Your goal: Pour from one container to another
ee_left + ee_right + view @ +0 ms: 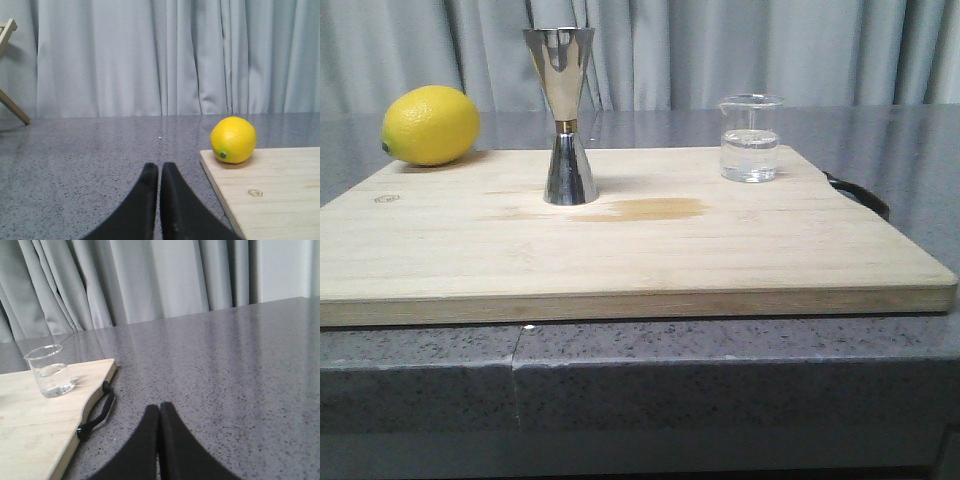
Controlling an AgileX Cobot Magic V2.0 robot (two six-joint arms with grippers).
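Note:
A small clear glass beaker (751, 139) with some clear liquid stands upright at the back right of the wooden board (620, 260); it also shows in the right wrist view (50, 371). The tall steel jigger (566, 115), with a brass band at its waist, stands upright at the board's back middle. My left gripper (159, 169) is shut and empty, low over the grey counter left of the board. My right gripper (159, 409) is shut and empty over the counter right of the board, apart from the beaker. Neither gripper shows in the front view.
A yellow lemon (431, 125) rests at the board's back left corner, also seen as the lemon (233, 139) from the left wrist. A black strap handle (97, 412) hangs at the board's right edge. Grey curtains close the back. A wooden frame (9, 70) stands far left.

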